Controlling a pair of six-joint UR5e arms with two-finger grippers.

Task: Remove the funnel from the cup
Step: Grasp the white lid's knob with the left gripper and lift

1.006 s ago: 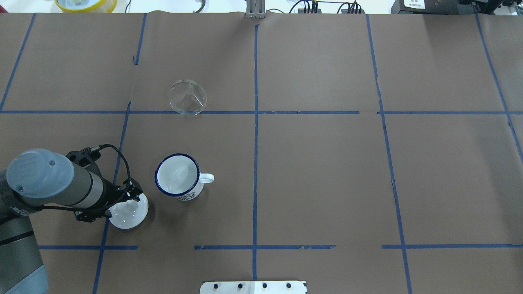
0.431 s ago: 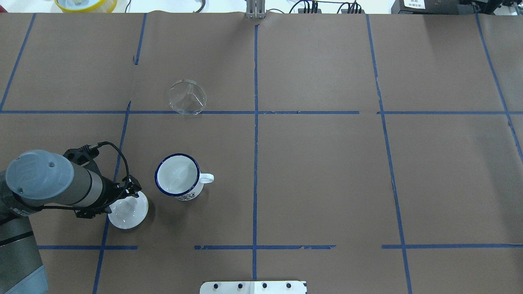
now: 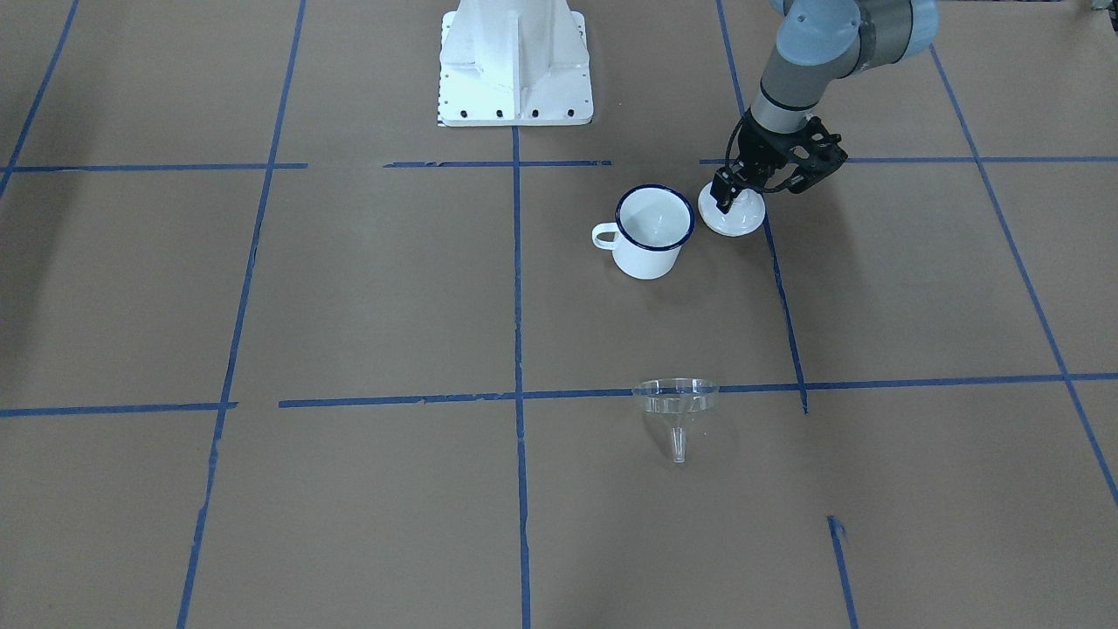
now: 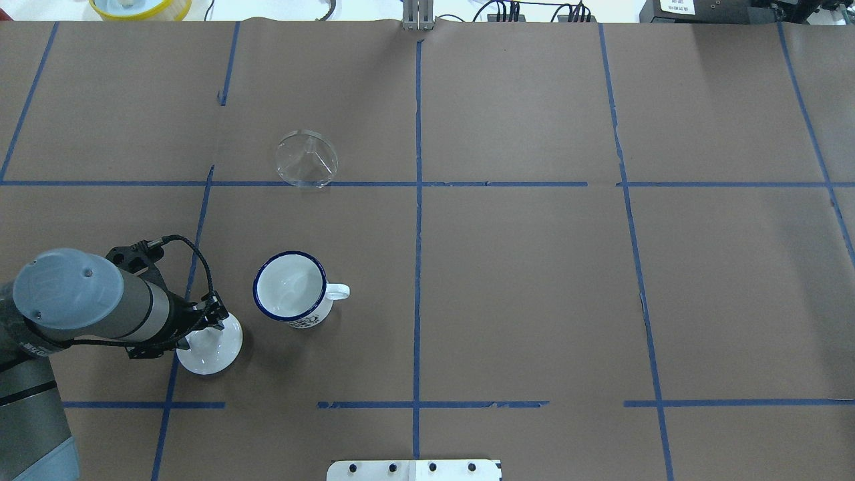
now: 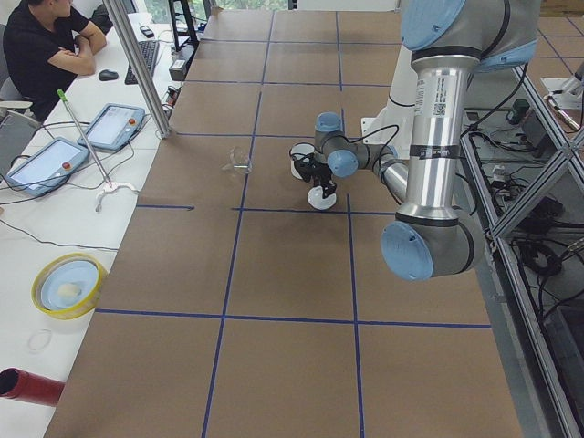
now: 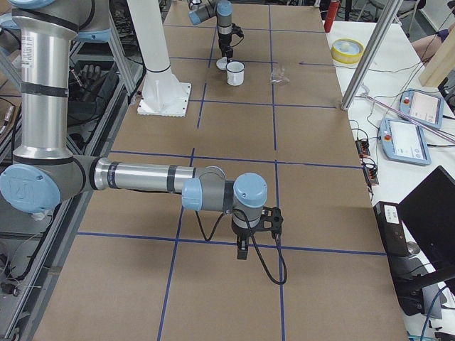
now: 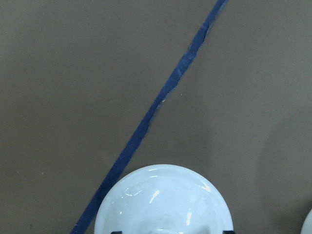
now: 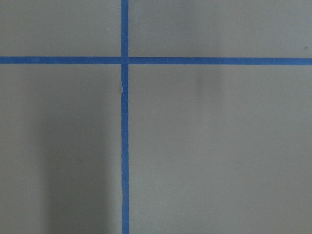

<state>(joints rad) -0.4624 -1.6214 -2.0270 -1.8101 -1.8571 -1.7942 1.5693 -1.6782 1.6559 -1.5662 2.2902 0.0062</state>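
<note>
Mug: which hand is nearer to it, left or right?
Left. The left hand hangs over the white lid right beside the mug, opposite its handle. The right hand is far down the table, away from both.

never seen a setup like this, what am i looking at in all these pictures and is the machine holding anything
These are two robot arms at a brown table marked with blue tape. All the pictures show one instant: from above, from the front, from both ends, and from a small camera on each wrist. On the table stand an empty white mug with a blue rim and a white domed lid beside it. A clear funnel sits further off, out of the mug. The left gripper is right over the lid. Its wrist camera shows fingertips spread either side of the knob, so nothing seems held. The right gripper hangs over bare table far away; it is wide open.
</note>
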